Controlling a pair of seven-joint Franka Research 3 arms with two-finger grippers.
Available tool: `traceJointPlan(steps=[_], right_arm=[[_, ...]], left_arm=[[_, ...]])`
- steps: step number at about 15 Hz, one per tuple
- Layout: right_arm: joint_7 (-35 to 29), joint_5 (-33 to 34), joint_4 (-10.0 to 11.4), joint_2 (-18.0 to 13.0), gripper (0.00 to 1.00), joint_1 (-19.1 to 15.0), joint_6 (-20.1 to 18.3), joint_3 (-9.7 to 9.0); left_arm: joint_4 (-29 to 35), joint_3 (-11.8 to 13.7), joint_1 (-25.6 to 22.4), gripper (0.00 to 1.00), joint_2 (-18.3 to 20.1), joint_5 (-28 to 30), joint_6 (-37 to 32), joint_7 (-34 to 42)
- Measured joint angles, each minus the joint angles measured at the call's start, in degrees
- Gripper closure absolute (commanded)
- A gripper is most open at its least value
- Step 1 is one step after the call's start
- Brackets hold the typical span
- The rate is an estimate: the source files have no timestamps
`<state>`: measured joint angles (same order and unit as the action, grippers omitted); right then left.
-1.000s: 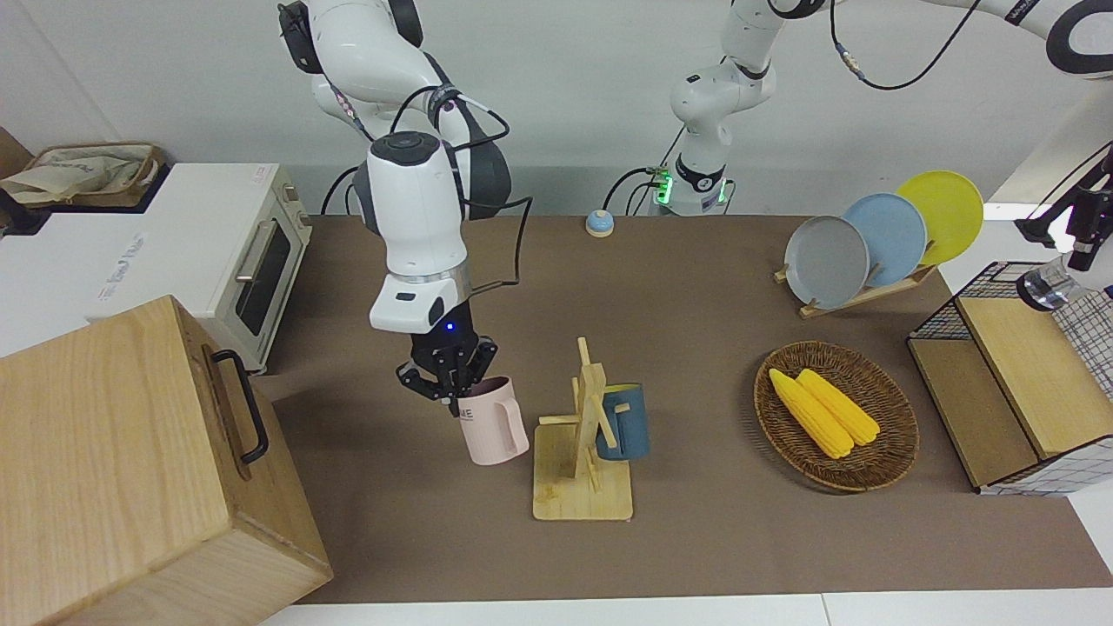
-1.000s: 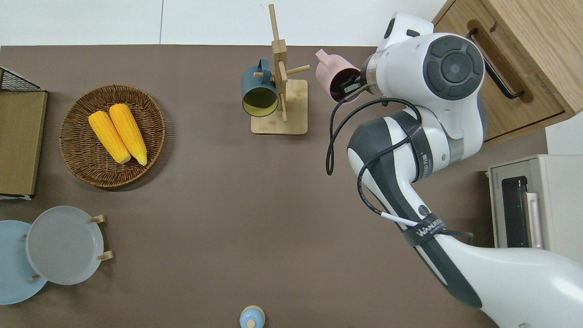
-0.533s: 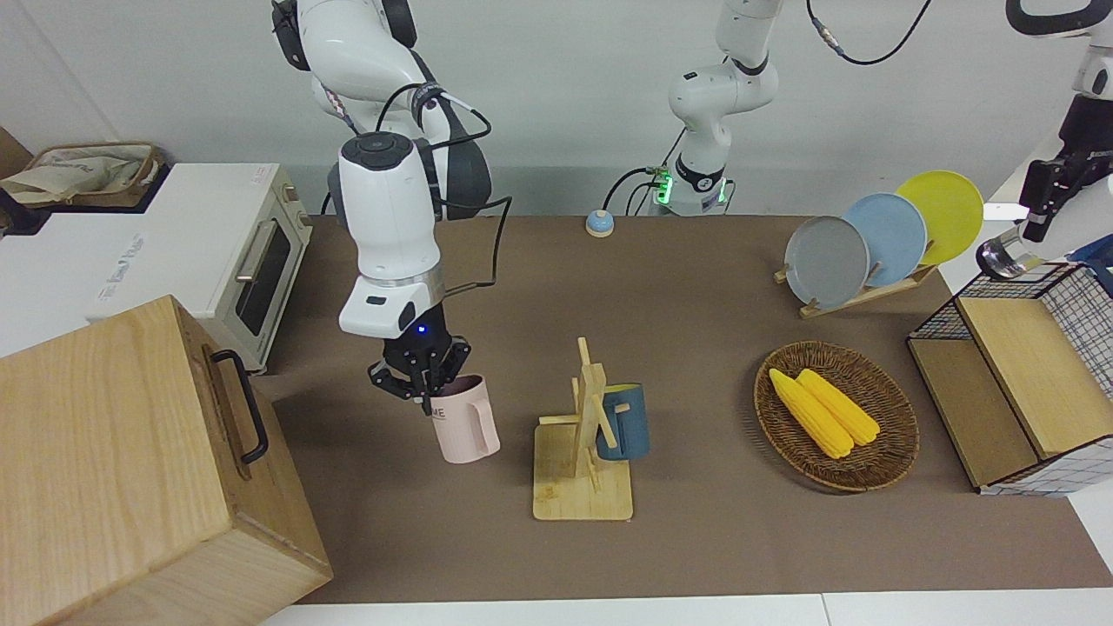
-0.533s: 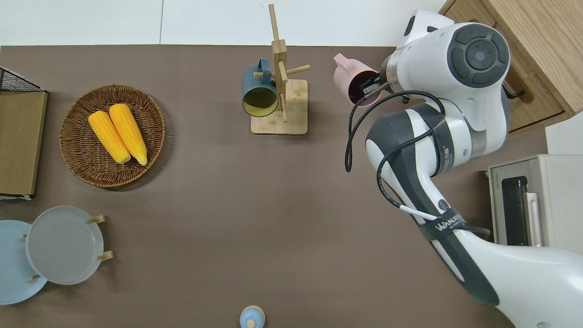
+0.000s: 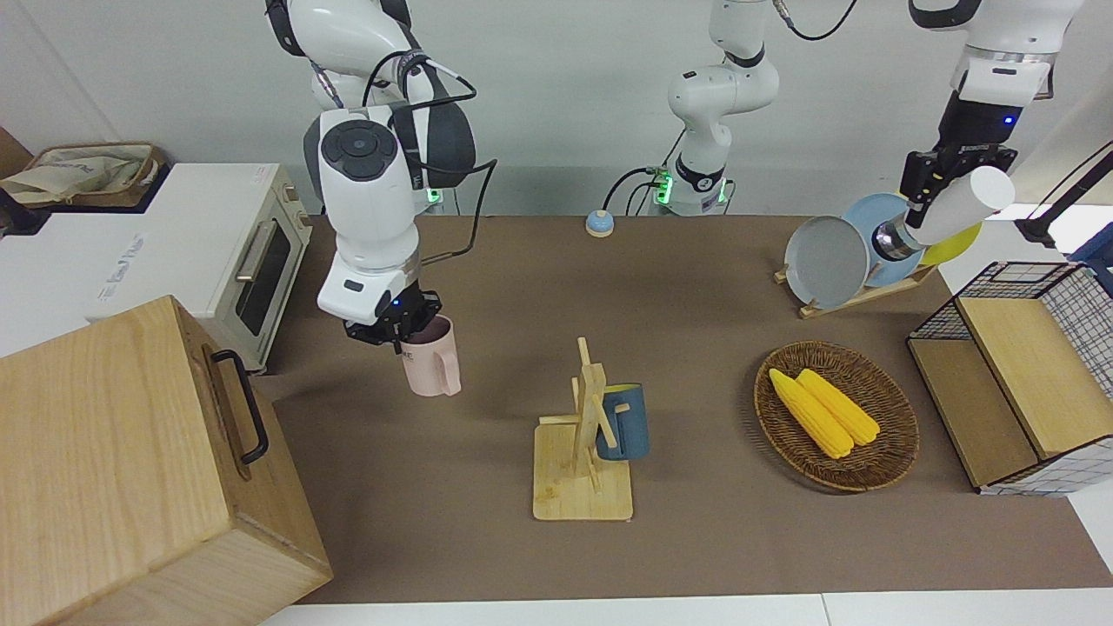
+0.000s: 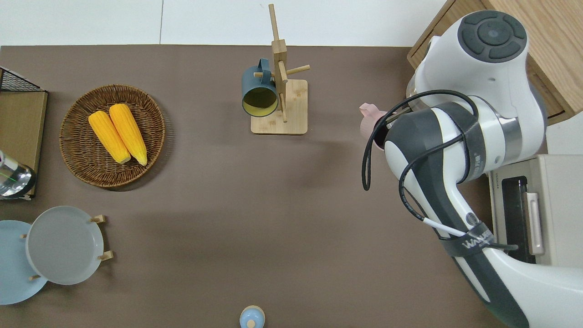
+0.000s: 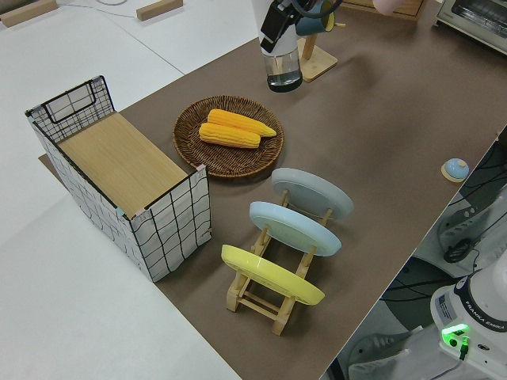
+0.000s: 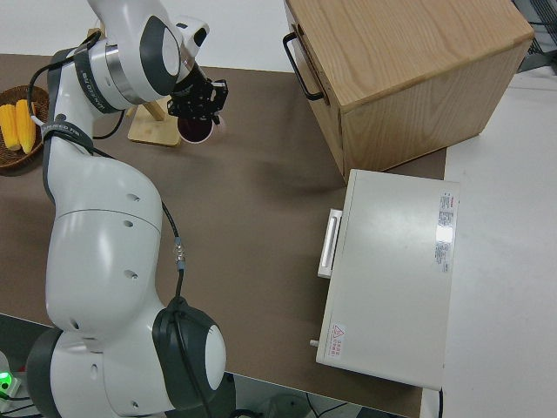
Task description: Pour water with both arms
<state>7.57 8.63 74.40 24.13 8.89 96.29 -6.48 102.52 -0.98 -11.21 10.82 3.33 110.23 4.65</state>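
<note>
My right gripper (image 5: 393, 331) is shut on the rim of a pink mug (image 5: 430, 369) and holds it up, upright, over the table between the wooden mug rack (image 5: 583, 469) and the toaster oven. The mug also shows in the overhead view (image 6: 369, 122) and the right side view (image 8: 198, 131). A blue mug (image 5: 626, 423) hangs on the rack. My left gripper (image 5: 923, 187) is shut on a white bottle with a shiny end (image 5: 952, 209), tilted in the air. In the overhead view the bottle (image 6: 11, 180) is over the edge of the wire crate.
A wicker basket (image 5: 783, 452) holds two corn cobs. A rack of three plates (image 5: 826, 261) and a wire crate with a wooden lid (image 5: 1017, 382) stand at the left arm's end. A wooden box (image 5: 130, 469) and toaster oven (image 5: 248, 252) stand at the right arm's end.
My right gripper has carried the pink mug away from the mug rack, toward the robots and the toaster oven. My left arm has swung the bottle in from the table's end toward the plate rack.
</note>
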Motion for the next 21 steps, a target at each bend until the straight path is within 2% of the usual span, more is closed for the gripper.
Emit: traceJointPlan(steps=[2,4,6,12,15,17,21], right_arm=[[-3.2,-0.6,0.8,-0.2,1.000,0.4,-1.9,-0.64],[-10.6,-3.6,2.8,-0.2,1.000,2.4,-2.9,-1.20],[-19.3,-7.6,3.6,-0.3,1.000,5.5,-3.7,-1.37],[-40.2,-14.9,4.5,0.0,1.000,13.8,-3.9,-1.49],[-46.7,-18.7,4.7,1.2,1.000,16.6,-3.6,-1.47],[-50.5,-20.2,4.7,2.6,1.000,18.6,-1.3,-1.46],[-58.2,-24.3,5.0,6.4,1.000,23.0,6.5,-1.44]], left_arm=[[2.9,-1.3,0.1,1.00,2.4,0.0,0.0,-0.5],[7.1,-2.3,0.5,1.00,5.4,0.0,-0.1,-0.8],[10.9,-2.5,1.8,1.00,8.0,0.5,-0.1,-0.9],[16.7,-2.7,5.1,1.00,11.2,1.4,-0.1,-1.2],[17.9,-2.7,5.1,1.00,11.7,2.5,-0.1,-1.2],[18.1,-2.7,5.1,1.00,11.7,2.6,-0.1,-1.1],[19.5,-2.7,5.1,1.00,11.7,3.0,-0.1,-1.0]])
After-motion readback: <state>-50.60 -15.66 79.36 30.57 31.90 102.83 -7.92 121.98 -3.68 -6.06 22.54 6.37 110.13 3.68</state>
